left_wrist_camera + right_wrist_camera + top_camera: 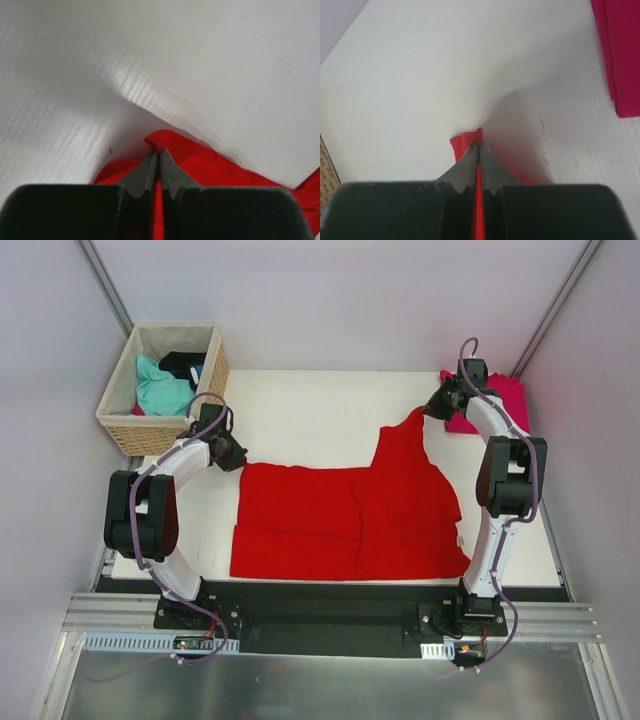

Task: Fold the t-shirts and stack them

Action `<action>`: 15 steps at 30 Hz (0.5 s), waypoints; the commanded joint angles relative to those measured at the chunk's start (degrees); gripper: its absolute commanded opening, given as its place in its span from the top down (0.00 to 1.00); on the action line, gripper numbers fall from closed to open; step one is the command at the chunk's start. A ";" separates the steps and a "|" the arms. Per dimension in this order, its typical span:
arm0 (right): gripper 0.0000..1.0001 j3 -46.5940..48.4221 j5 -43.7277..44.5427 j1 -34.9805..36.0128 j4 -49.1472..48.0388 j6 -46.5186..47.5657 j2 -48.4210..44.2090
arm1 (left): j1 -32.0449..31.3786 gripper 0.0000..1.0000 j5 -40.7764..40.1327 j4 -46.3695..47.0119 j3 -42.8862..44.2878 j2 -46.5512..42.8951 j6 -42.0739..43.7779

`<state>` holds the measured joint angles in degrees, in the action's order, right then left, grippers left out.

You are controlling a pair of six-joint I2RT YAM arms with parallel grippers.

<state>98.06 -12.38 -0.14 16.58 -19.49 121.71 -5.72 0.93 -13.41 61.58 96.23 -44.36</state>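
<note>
Tabletop [320,405] is bearing the red t-shirt [330,515]; my left gripper [158,152] and right gripper [479,146] are clamping its corners closed, for spreading.

A robot lab cell: plain walls [340,300], aluminium rails [560,625], two arms [150,515] [505,480] bolted at a white table [320,400].

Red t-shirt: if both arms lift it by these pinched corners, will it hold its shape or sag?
Likely floppy: the red t-shirt lies creased and drapes from its pinched corners. Probably light: tip pinches alone hold it. Middle may drag.
</note>
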 commanded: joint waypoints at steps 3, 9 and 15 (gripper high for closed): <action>0.99 6.53 0.34 -0.21 2.76 1.21 0.55 | 1.58 1.00 0.92 3.30 1.88 0.28 1.47; 0.99 0.21 0.17 0.05 -0.14 0.50 -2.26 | 1.50 1.00 1.79 3.30 -0.93 -1.91 0.68; 0.99 -4.28 0.52 0.05 -0.85 0.24 -5.34 | 0.18 1.00 3.29 3.39 -3.83 -3.68 -0.64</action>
<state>95.53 -12.38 -0.12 16.75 -19.00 121.86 -5.67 2.72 -12.03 59.27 94.35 -44.31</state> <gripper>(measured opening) 0.016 0.008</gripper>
